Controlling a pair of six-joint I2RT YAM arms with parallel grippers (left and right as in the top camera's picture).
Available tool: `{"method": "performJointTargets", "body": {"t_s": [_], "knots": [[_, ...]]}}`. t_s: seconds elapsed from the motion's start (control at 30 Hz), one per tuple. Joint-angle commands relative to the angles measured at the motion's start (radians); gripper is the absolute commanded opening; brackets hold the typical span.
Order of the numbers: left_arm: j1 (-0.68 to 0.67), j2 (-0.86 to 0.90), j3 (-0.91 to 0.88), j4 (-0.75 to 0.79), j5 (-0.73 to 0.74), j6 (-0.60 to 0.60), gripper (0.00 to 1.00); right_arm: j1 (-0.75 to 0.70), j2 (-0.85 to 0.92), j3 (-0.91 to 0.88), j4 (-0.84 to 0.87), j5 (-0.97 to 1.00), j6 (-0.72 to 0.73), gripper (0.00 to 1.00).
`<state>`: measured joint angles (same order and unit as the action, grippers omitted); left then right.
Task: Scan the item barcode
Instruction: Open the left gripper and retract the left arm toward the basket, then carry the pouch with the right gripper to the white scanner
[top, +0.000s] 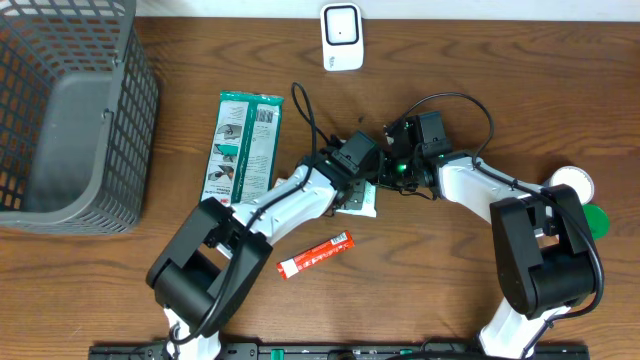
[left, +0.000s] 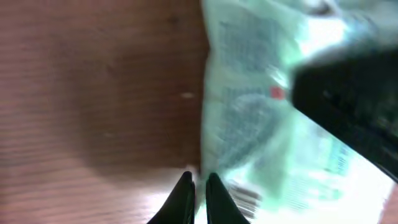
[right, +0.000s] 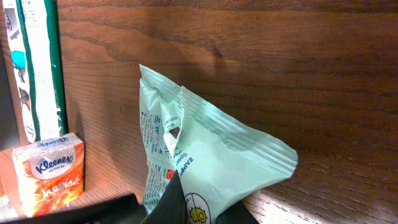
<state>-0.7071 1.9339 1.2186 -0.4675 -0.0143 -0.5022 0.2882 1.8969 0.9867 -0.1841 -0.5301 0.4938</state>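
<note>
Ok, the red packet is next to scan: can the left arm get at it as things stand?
Probably yes. The left gripper is shut but empty, and the right gripper is shut on the green pouch. The red packet lies uncovered on the table, so the path looks free.

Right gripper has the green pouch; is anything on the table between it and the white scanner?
Nothing visible does. The pale green pouch is pinched in the right gripper, and the table from there to the white scanner is bare. The green-and-white box lies off to the left of that path.
</note>
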Motion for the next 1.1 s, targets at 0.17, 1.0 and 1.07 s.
{"method": "performJointTargets", "body": {"t_s": [0.17, 1.0, 1.07], "knots": [[0.076, 0.026, -0.003, -0.01, -0.06, -0.034, 0.07, 0.0, -0.014, 0.0, -0.011, 0.005, 0.0, 0.01], [0.484, -0.863, 0.032, -0.241, 0.031, 0.039, 0.12, -0.081, -0.249, 0.016, 0.065, -0.369, -0.206, 0.01], [0.565, -0.881, 0.033, -0.259, 0.1, 0.054, 0.12, -0.081, -0.313, 0.048, 0.002, -0.279, -0.203, 0.01]]}}
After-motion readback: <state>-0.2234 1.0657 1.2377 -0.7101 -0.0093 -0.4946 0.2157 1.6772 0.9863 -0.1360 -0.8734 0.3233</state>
